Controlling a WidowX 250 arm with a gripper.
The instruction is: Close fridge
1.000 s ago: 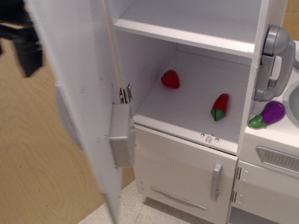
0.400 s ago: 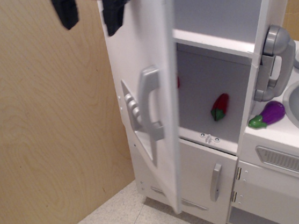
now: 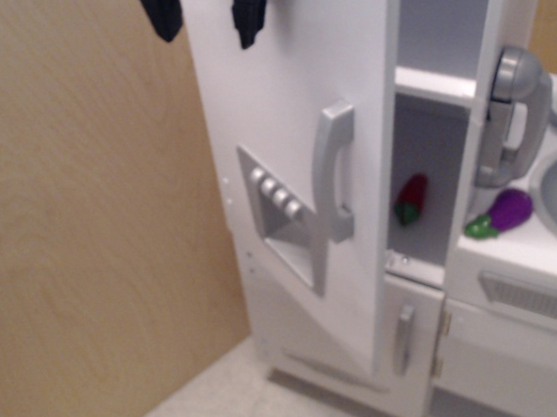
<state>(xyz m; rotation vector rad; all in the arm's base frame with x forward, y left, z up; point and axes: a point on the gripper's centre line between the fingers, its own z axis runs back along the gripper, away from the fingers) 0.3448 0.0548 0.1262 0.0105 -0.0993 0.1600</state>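
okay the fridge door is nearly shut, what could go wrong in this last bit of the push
1. The gripper sits at the very top of the fridge door, near the hinge side; it could slide off or lose leverage, leaving the gap open.
2. The red pepper lies near the front of the shelf; the door might knock or trap it.
3. A hard push could slam the door and shake the grey phone on the post.

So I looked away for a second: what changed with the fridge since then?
The fridge door has swung most of the way shut, leaving a narrow gap. The end effector moved right along with it, at the door's top. The red pepper and eggplant stayed put.
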